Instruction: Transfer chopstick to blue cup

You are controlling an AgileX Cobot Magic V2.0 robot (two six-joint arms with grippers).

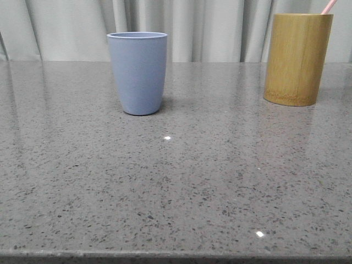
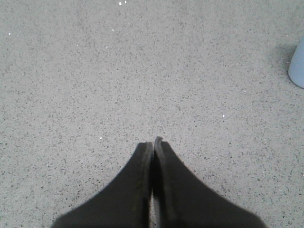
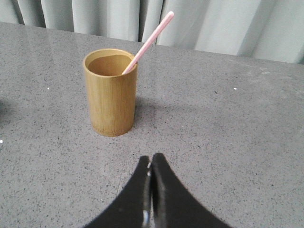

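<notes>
The blue cup [image 1: 137, 72] stands upright on the grey speckled table, left of centre in the front view; its edge shows in the left wrist view [image 2: 298, 69]. A pink chopstick [image 3: 148, 42] leans out of the bamboo holder [image 3: 110, 92]; only its tip [image 1: 328, 6] shows above the holder [image 1: 297, 59] at the back right in the front view. My left gripper [image 2: 153, 143] is shut and empty over bare table, away from the cup. My right gripper [image 3: 151, 159] is shut and empty, a short way in front of the holder. Neither arm shows in the front view.
Grey curtains [image 1: 220, 27] hang behind the table's far edge. The table's front edge [image 1: 176, 256] runs along the bottom of the front view. Bare tabletop lies between the cup and the holder.
</notes>
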